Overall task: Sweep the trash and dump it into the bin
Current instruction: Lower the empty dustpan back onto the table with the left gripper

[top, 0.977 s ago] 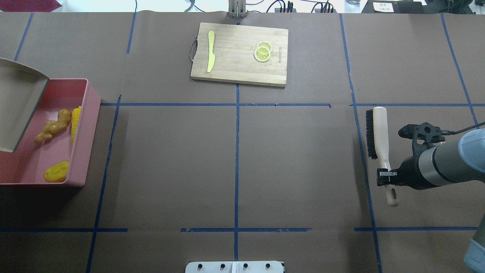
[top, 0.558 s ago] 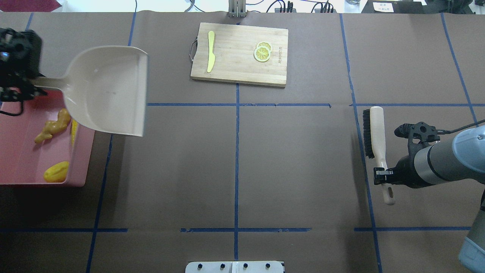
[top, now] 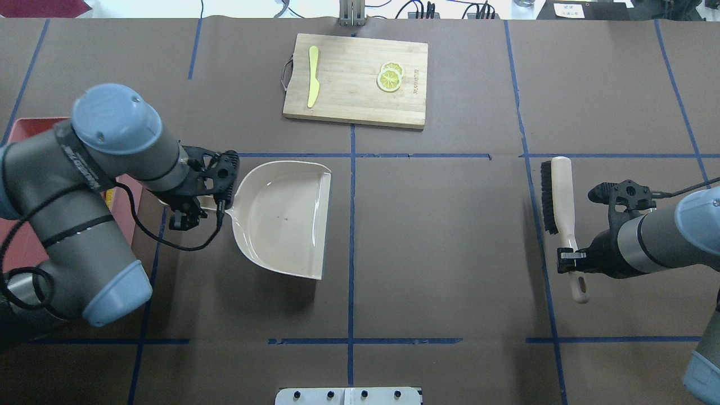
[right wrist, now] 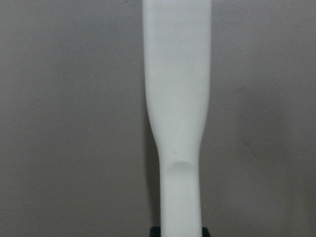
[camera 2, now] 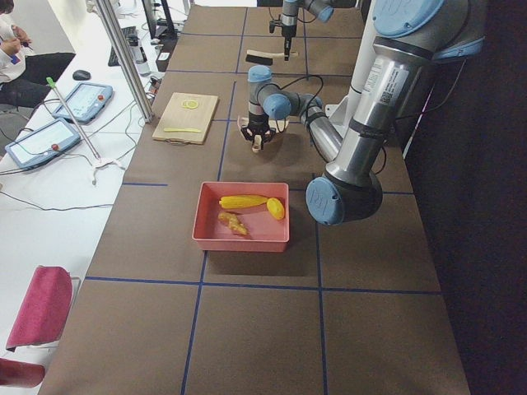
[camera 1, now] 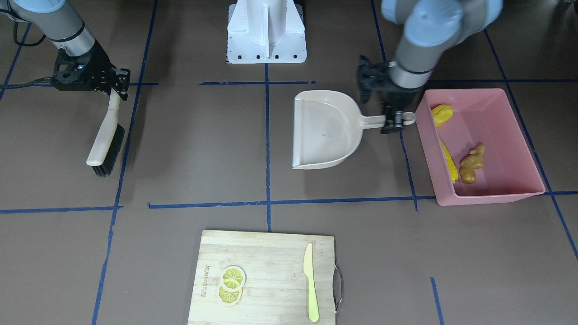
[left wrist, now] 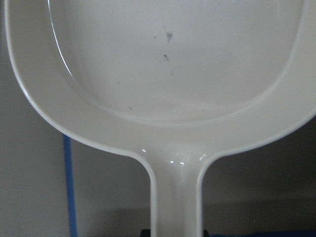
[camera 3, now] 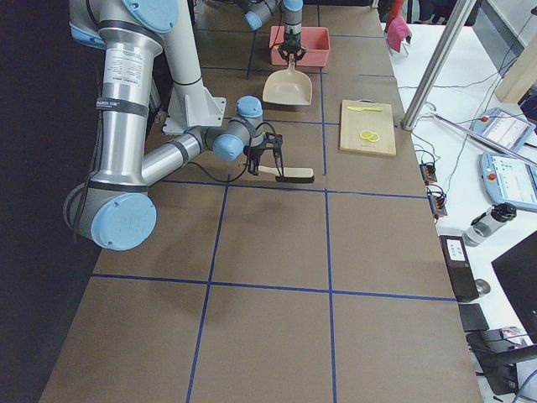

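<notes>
The pink bin (camera 1: pixel 519 135) stands at the table's left end and holds the corn cob (camera 1: pixel 448 160), the yellow potato-like piece (camera 1: pixel 442 113) and the ginger root (camera 1: pixel 471 163). In the overhead view my left arm hides most of the bin (top: pixel 28 125). My left gripper (camera 1: pixel 395 119) is shut on the handle of the empty beige dustpan (top: pixel 287 216), which lies level and low beside the bin. My right gripper (top: pixel 571 260) is shut on the handle of the black-bristled brush (top: pixel 559 197) at the right. The wrist views show the dustpan (left wrist: pixel 173 74) and the brush handle (right wrist: pixel 177 98).
A wooden cutting board (top: pixel 355 80) at the far middle carries a yellow-green knife (top: pixel 313 76) and lemon slices (top: pixel 390 79). The robot's white base (camera 1: pixel 266 31) stands at the near middle edge. Blue tape lines cross the brown table.
My left arm has carried the dustpan from over the bin rightward and down, level beside the bin. The right gripper and brush have barely moved.
</notes>
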Controlling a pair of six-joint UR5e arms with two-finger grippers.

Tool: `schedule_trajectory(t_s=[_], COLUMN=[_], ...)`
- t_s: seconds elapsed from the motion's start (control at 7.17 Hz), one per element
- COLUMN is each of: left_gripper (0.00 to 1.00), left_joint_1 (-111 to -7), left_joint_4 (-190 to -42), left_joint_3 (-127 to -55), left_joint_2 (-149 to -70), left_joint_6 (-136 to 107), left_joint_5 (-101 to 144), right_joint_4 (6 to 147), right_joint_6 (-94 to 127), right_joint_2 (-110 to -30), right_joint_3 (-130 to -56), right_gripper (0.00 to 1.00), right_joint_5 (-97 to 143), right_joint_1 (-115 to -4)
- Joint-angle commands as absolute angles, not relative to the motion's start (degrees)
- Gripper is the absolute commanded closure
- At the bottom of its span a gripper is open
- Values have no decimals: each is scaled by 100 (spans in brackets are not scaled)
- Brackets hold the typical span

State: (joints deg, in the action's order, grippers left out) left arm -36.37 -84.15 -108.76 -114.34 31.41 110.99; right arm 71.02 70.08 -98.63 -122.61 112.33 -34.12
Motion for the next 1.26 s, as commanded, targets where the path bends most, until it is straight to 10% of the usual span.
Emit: schedule_trajectory(t_s=[0.0,0.84,0.98,1.12], left_gripper=[83,70,60,21], left_joint_1=[-3366,-3252,-3252,-3252], left_joint_4=[-8437,-8473,-8481,-8481], left_joint_3=[-10749,-10609,-10617,-10617], left_joint_2=[-11522,-11618,-11645,-11698], left_joint_6=[2578,2619,2602,2384], left_joint_5=[10960,10872,10855,10593], right_joint_4=[7102,7093,7093,7014], right_joint_6=[7005,6654,6375,6137], right_joint_2=[-9940,-10415,-10563,-10730], right_joint_3=[-12269,-12305,-12305,-12209], right_gripper=[99,98,98,98], right_joint_5=[11232,11285,11294,11294], right_joint_1=[-3471,-3489,-3481,-3480])
